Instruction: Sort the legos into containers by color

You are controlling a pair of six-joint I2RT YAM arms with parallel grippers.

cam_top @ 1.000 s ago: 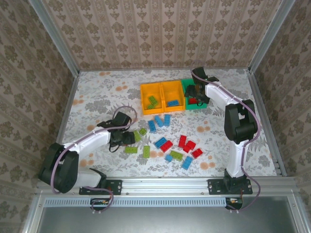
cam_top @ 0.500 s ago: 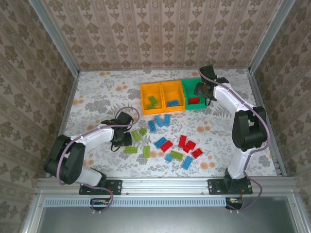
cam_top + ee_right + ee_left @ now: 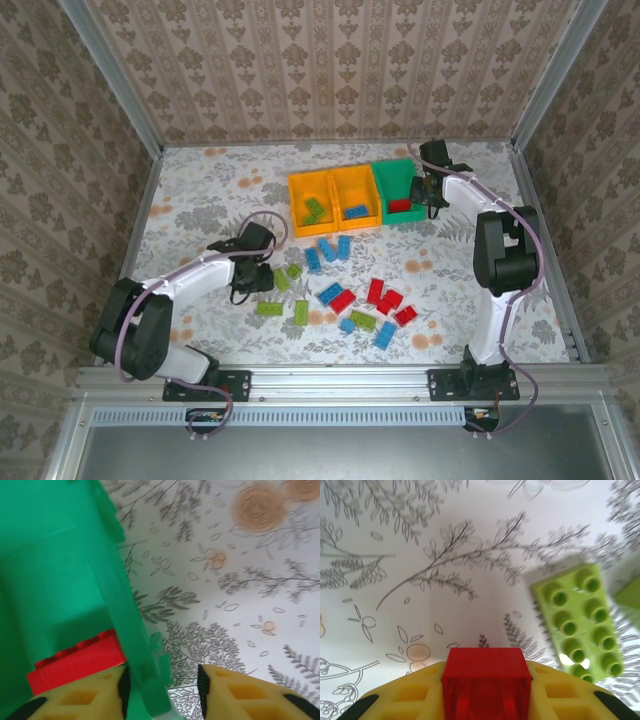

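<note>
Red brick [image 3: 486,680] and lime brick [image 3: 577,622]: glossy moulded plastic; green bin [image 3: 127,615]: smooth plastic; bench [image 3: 445,540] covering, perhaps matt printed paper.

The surface [image 3: 200,190] is floral right across, grey sprigs and leaves with soft orange blossoms dotted about. Up close in the right wrist view, a big orange bloom [image 3: 257,505] sits near the top, and grey fern fronds [image 3: 270,582] spread below it. Over in the left wrist view there are more grey branches [image 3: 445,555], with a small orange blossom [image 3: 418,653] low down. Damask-papered walls [image 3: 330,70] close in the back, left and right. Aluminium posts [image 3: 112,80] rise from the far corners, and a metal rail [image 3: 340,380] runs along the near edge.
</note>
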